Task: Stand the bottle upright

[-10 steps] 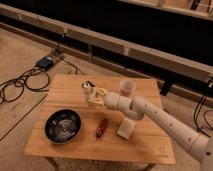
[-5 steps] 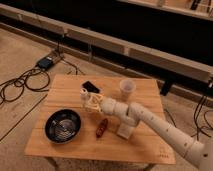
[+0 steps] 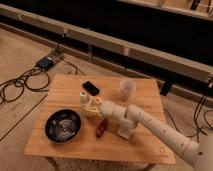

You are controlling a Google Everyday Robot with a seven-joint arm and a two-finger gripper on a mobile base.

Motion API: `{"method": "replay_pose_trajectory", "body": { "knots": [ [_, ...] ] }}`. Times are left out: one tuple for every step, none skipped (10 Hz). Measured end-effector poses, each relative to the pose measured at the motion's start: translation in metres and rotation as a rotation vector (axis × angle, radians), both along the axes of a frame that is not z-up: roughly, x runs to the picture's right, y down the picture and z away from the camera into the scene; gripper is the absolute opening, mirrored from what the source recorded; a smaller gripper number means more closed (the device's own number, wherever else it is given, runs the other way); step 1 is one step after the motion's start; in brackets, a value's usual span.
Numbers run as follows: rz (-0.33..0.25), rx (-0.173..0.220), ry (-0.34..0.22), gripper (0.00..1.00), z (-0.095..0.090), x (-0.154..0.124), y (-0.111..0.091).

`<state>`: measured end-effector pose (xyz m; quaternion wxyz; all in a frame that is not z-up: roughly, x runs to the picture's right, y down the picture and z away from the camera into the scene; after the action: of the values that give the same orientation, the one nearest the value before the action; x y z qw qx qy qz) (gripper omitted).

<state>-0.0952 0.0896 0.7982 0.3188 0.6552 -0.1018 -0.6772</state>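
Jaws cannot be made out as the gripper (image 3: 94,106) meets the bottle (image 3: 86,101) near the wooden table's (image 3: 145,142) centre. Contact low on the bottle likely steadies it for standing upright, right of the dark bowl (image 3: 63,125).

White arm (image 3: 150,125) enters from lower right corner, reaches diagonally up-left over table. Thick forearm segment, then bulky elbow-like joint with pale block on table partly hidden beneath it. Wrist continues left, roughly level, low above tabletop. Gripper (image 3: 90,106) at arm's far left end, pale yellowish parts, pointing left, near table's middle-left. Gripper looks roughly level, though view too coarse to be sure. Only one arm in view.
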Motion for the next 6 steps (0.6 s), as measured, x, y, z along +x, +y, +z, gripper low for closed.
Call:
{"method": "replay_pose_trajectory", "body": {
  "knots": [
    [-0.004,-0.02,-0.011,0.0,0.0033,0.0006,0.0021],
    [-0.007,-0.031,-0.018,0.0,0.0052,0.0011,0.0028],
    [-0.007,-0.048,-0.028,0.0,0.0076,0.0019,0.0029],
    [-0.004,-0.059,-0.037,0.0,0.0091,0.0024,0.0024],
    [0.002,-0.071,-0.045,0.01,0.0106,0.0028,0.0021],
    [0.008,-0.081,-0.051,0.07,0.0119,0.0029,0.0017]
  ]
}}
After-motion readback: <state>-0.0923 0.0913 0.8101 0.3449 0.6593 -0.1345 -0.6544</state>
